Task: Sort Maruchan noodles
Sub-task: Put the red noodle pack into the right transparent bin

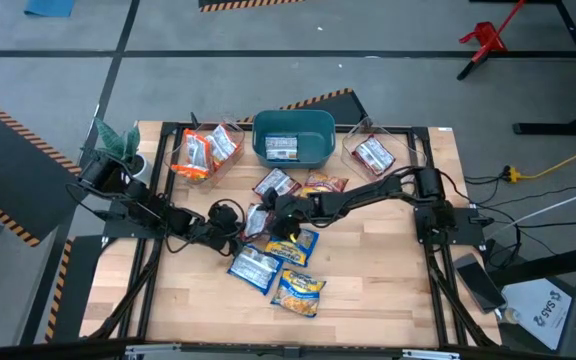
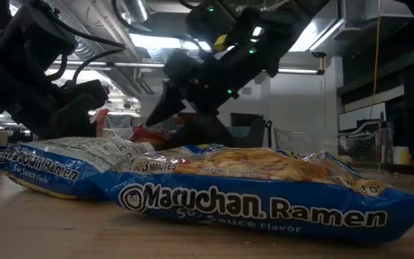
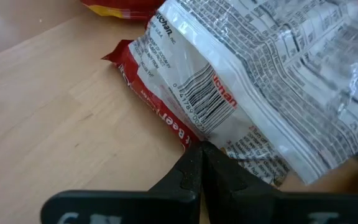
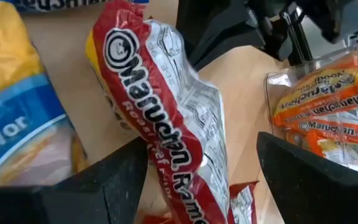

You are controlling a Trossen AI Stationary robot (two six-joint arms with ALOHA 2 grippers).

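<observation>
Two claws [image 1: 240, 228] [image 1: 268, 215] beside red packet [image 4: 166, 124]

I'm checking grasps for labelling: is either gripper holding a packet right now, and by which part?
Left gripper is shut, pinching an edge of the red-and-white packet. Right gripper is open around it, not clamped.

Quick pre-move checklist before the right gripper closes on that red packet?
1. Right gripper open: ok.
2. Red packet between its fingers: ok.
3. Left gripper shut, at the red packet's edge: not ok if it pins the packet; cannot tell.
4. Blue packet outside the right gripper's fingers: ok.
5. Which bin takes red: cannot tell.
</observation>
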